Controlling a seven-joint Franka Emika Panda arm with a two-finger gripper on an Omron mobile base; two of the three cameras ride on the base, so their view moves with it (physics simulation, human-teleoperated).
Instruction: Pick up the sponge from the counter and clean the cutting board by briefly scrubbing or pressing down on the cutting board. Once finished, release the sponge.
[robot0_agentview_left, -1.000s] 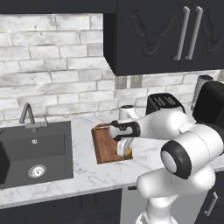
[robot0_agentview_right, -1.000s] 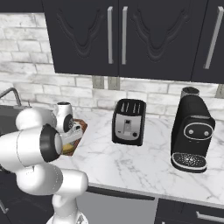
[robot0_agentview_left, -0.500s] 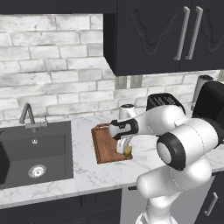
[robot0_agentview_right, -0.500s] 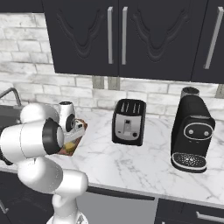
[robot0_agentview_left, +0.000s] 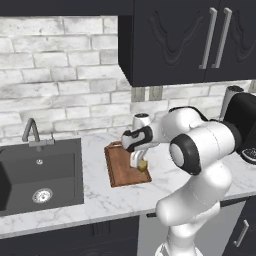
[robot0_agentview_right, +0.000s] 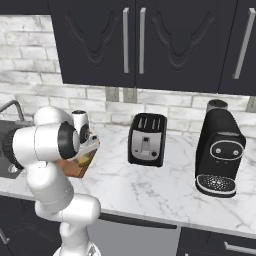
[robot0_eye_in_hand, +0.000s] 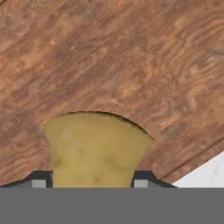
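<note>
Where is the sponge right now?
The sponge is pinched in the gripper over the cutting board, near the board's right front corner in the left base view, right of the sink.

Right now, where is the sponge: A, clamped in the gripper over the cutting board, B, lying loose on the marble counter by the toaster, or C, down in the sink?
A: the gripper is closed on the yellow sponge, with the cutting board wood grain right beneath it.
</note>
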